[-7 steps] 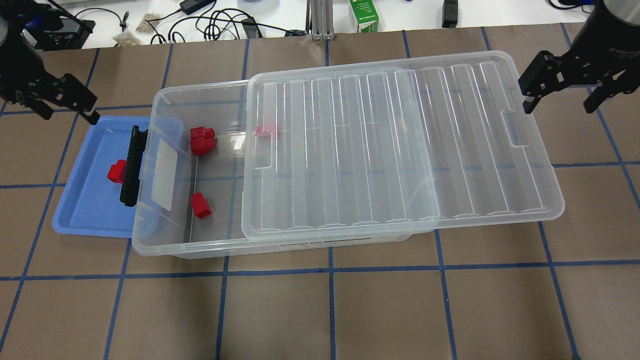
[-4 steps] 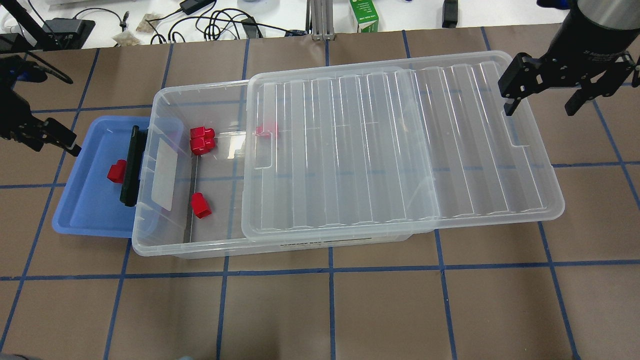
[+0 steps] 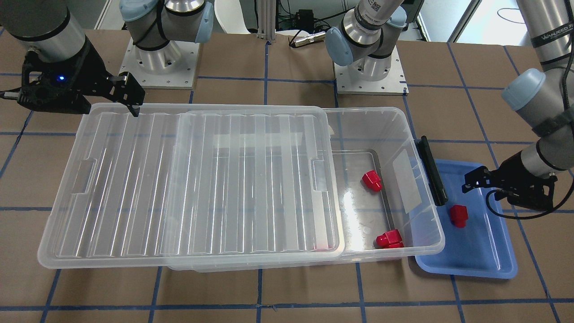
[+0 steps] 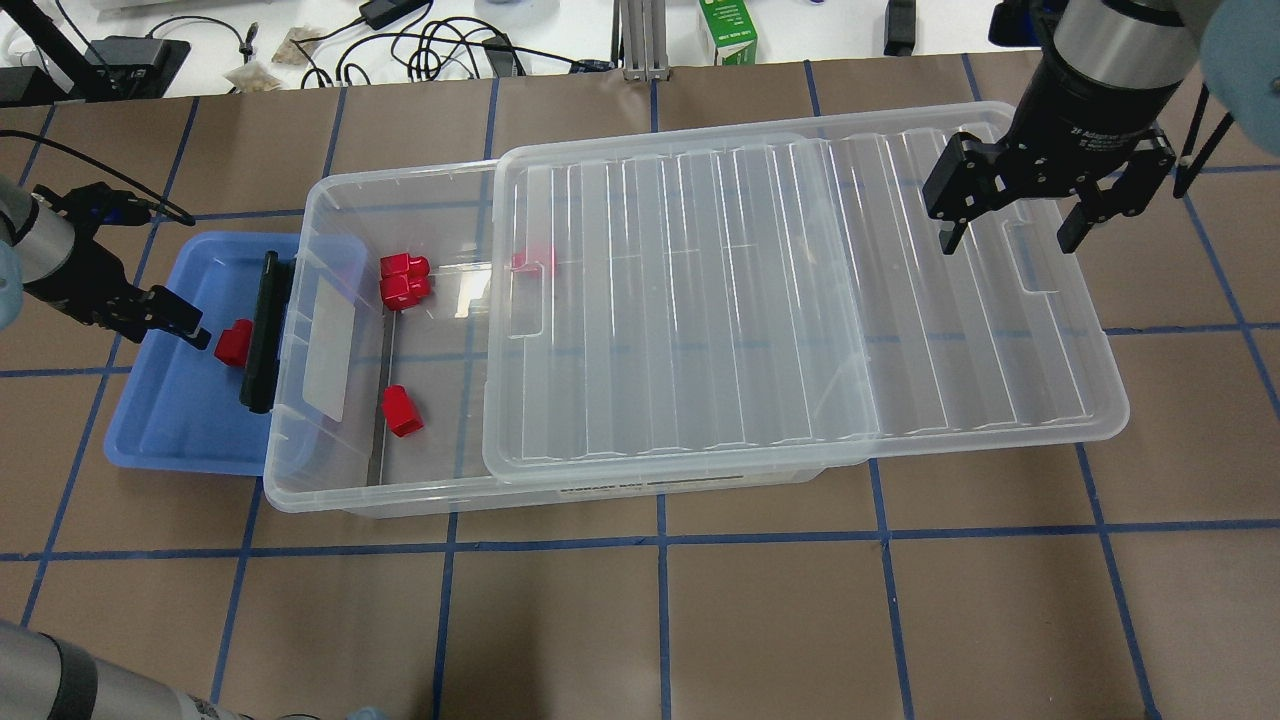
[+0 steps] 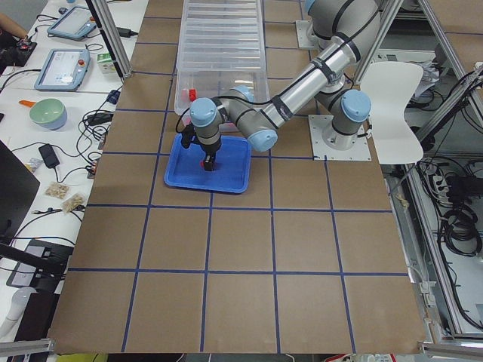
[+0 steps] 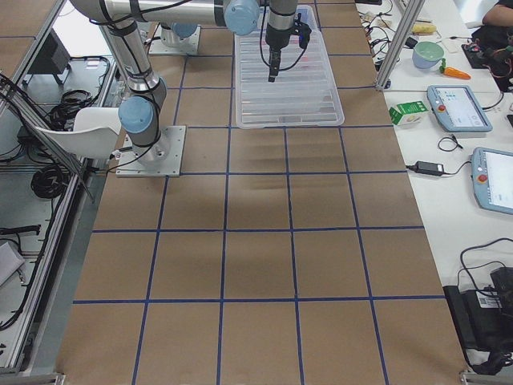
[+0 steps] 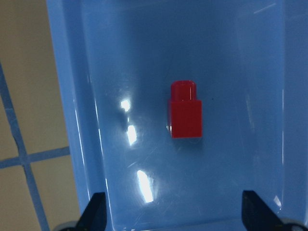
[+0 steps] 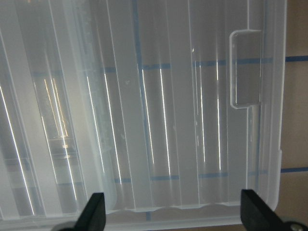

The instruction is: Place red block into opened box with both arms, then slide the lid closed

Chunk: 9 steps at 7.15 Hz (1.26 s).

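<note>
Red block in the tray, both jaws spread wide.

Front-facing view: the red block [image 3: 458,215] lies in the blue tray [image 3: 471,264] beside the box [image 3: 428,233]. The lid [image 3: 188,179] covers all but the box's 3 o'clock end. Overhead view: the left jaws, released, hover near the block's 9 o'clock. The right jaws, also released, hang over the lid's 2 o'clock corner. Left wrist view: the block lies at 12 o'clock of the jaws (narrow end away). Right wrist view: the ribbed lid lies below, its notch at 1 o'clock.
</note>
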### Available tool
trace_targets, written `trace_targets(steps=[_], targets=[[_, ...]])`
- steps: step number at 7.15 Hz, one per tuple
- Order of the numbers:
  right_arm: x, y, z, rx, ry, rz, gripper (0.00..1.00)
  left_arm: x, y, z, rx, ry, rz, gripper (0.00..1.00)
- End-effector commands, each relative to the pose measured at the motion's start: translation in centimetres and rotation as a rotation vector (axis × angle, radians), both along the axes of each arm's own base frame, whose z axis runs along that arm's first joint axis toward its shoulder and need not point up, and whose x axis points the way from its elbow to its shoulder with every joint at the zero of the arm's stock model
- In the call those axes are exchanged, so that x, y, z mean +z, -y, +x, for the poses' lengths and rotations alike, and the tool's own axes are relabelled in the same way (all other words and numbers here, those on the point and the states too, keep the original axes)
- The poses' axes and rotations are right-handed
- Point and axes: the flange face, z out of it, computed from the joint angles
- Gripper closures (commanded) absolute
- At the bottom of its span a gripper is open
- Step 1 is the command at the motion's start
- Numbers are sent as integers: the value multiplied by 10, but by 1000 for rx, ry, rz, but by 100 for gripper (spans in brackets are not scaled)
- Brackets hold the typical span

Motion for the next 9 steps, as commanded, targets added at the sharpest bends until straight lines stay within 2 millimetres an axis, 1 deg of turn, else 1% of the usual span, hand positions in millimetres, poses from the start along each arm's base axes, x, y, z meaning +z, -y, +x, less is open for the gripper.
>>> trace_targets(steps=[1,2,3,4,5,6,7,8,9], targets=[[-2,0,-2,8,-14,4,0,-33,7,-4,1,-23,-6,0],[6,1,-5,-3,-14,-24,0,-44,12,-4,12,-18,-18,0],[4,-1,-3,-12,-16,-12,0,-48,15,-2,12,-6,-36,16],[5,-4,0,-8,-12,-9,0,-51,14,-2,12,-10,-30,45],[9,-8,2,-5,-8,-17,0,-58,14,-3,9,-17,-18,59],[14,-12,5,-3,0,-28,0,-63,14,-2,10,-21,-13,65],[14,-11,4,-3,-1,-28,0,-63,15,-2,9,-18,-15,88],[12,-11,3,-4,-5,-22,0,-52,18,1,10,-7,-35,100],[11,-10,3,-3,-2,-21,0,-32,22,0,5,16,-62,100]])
